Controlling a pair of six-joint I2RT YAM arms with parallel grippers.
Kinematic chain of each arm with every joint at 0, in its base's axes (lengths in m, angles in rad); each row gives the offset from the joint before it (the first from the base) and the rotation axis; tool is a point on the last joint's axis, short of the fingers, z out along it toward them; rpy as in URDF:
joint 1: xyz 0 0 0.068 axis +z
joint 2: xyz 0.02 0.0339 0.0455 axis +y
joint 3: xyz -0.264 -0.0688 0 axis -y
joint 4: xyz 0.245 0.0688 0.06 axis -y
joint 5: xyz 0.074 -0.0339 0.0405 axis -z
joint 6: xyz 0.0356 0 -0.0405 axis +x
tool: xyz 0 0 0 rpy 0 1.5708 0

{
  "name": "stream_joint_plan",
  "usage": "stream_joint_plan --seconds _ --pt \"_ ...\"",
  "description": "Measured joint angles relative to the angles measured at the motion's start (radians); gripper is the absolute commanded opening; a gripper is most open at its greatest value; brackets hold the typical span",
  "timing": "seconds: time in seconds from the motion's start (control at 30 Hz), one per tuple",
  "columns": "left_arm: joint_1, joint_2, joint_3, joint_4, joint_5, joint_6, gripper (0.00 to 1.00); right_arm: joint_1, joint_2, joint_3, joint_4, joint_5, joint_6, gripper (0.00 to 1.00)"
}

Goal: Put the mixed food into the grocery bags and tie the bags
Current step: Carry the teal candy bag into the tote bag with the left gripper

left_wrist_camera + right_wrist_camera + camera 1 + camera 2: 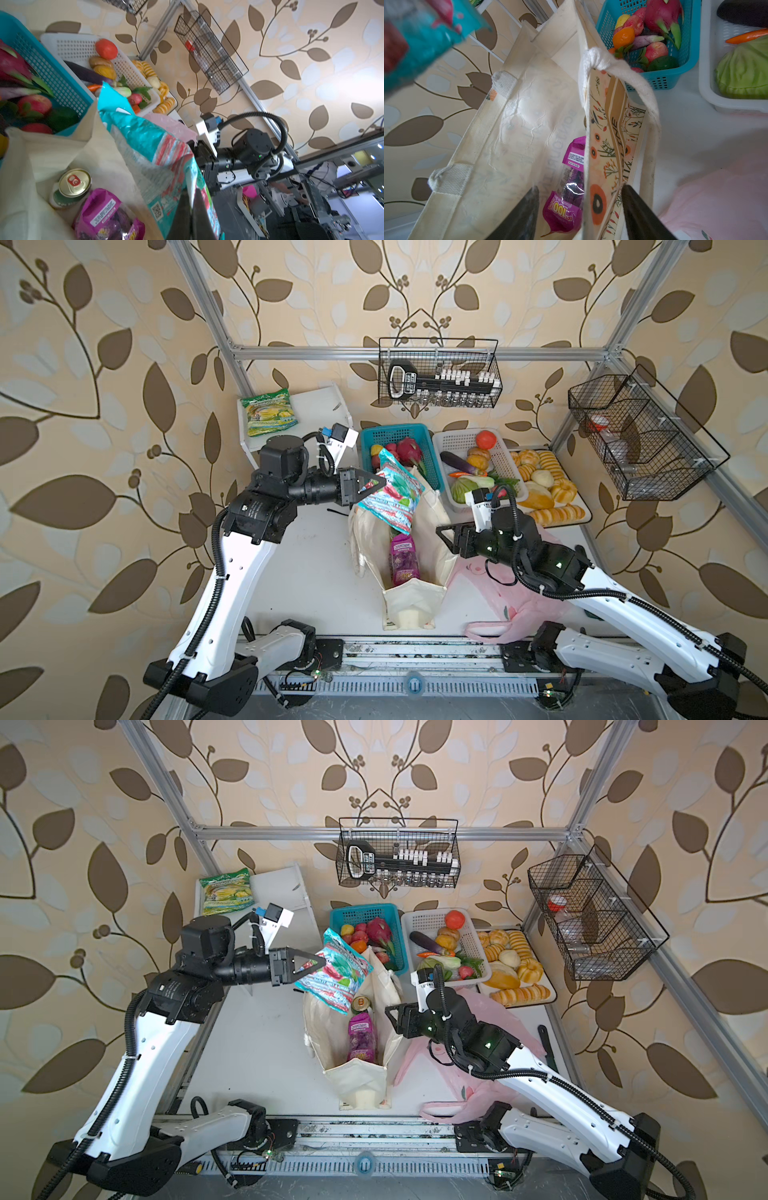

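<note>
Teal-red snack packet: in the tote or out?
Out. The left gripper is shut on the teal-red snack packet, holding it above the open cream canvas tote; the purple snack pouch and can are inside.

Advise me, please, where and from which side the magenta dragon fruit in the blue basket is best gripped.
Probably take the dragon fruit across its round magenta body, from above: the blue basket walls and neighbouring fruit close off its sides.

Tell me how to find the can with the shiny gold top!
Look at the white table, where a big cream canvas tote stands open in the middle. Inside it, beside the purple snack pouch, sits the can. It is the only round thing in there, with a gold lid and a red pull tab.
</note>
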Motion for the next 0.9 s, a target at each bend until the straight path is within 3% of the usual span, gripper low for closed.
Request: stream_joint_plan --seconds 0.1,0.47,0.73,0.8,0.9 --pt "-0.053 -0.01 -0.034 -0.064 -0.023 0.059 0.0 -0.002 0.001 0.0 0.0 0.0 0.0 0.63" --pt "-0.313 0.103 -0.15 -0.167 -0.315 0.19 0.0 -0.003 0.007 0.0 0.0 0.0 0.008 0.64" --pt "-0.402 0.13 -0.193 -0.227 -0.358 0.267 0.0 -0.003 0.025 0.0 0.0 -0.002 0.009 0.63" --pt "-0.422 0.138 -0.193 -0.243 -0.334 0.298 0.07 -0.003 0.032 0.0 0.0 -0.005 0.01 0.63" --pt "-0.463 0.148 -0.194 -0.267 -0.305 0.343 0.31 -0.003 0.038 0.0 0.0 -0.008 0.011 0.63"
